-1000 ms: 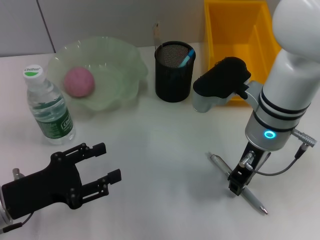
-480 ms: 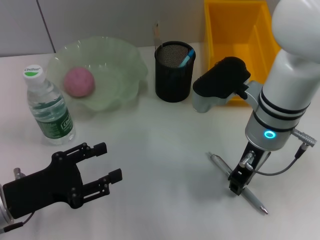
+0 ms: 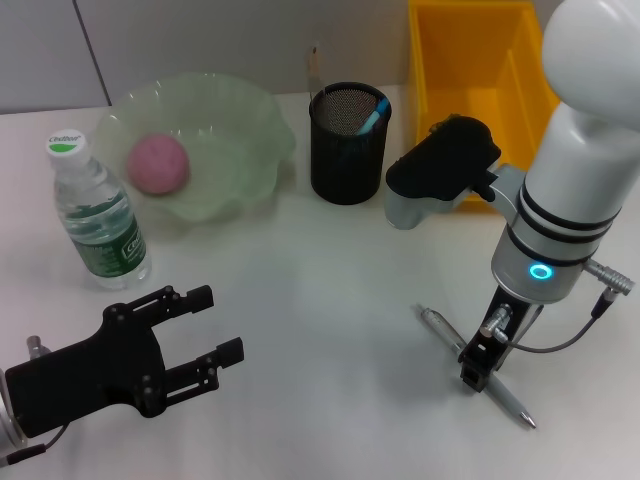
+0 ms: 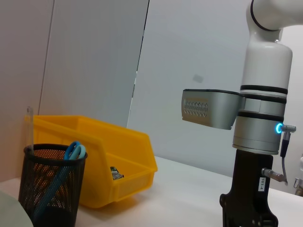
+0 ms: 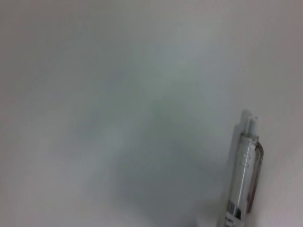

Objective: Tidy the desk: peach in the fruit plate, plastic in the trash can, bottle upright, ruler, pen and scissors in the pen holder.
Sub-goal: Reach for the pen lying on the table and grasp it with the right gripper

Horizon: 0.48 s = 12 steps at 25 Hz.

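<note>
The right gripper (image 3: 475,370) is standing straight down over the pen (image 3: 440,330), right at its middle; I cannot tell whether it is pinching the pen or only touching it. The pen is lying flat on the desk (image 3: 320,300), slanting out to both sides of the gripper, and its clip end (image 5: 246,161) is showing close up in the right wrist view. The left gripper (image 3: 205,330) is hovering low at the near left with its fingers spread apart, holding nothing. The bottle (image 3: 95,215) is standing upright beside the plate (image 3: 230,130), the peach (image 3: 157,164) is sitting in the plate, and the holder (image 3: 348,150) is standing next to the yellow bin (image 3: 440,60).
</note>
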Tool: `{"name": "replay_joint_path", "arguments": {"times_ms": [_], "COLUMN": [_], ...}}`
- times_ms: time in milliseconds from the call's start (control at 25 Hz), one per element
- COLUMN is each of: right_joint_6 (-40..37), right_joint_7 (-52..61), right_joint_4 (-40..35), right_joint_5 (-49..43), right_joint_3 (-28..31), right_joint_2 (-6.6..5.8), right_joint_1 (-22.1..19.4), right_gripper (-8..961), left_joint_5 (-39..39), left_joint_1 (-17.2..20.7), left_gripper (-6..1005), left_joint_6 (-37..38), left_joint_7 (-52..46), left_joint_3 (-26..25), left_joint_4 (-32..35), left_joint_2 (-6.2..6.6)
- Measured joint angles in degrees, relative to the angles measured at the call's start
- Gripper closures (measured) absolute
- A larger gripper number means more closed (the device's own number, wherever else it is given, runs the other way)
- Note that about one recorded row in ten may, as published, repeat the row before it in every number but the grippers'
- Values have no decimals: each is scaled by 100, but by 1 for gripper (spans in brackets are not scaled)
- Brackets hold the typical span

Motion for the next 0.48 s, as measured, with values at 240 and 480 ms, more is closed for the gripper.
{"name": "replay_joint_path", "arguments": {"times_ms": [240,480], "right_joint_6": [8,28], "right_joint_7": [-1,0], "right_joint_4": [6,13], "right_joint_5": [0,-56], "right_joint_3": [-55,-76], "right_joint_2": [-1,-1], "right_joint_1": [-11,-19], "right_gripper": [685,693], "left_joint_5": [0,0], "left_joint_1": [0,0], "left_gripper": [242,242], "left_joint_6": [0,-3], "left_joint_7": [-2,1], "left_joint_3": [0,0], "left_joint_4": [0,0], "left_joint_2": [2,2]}}
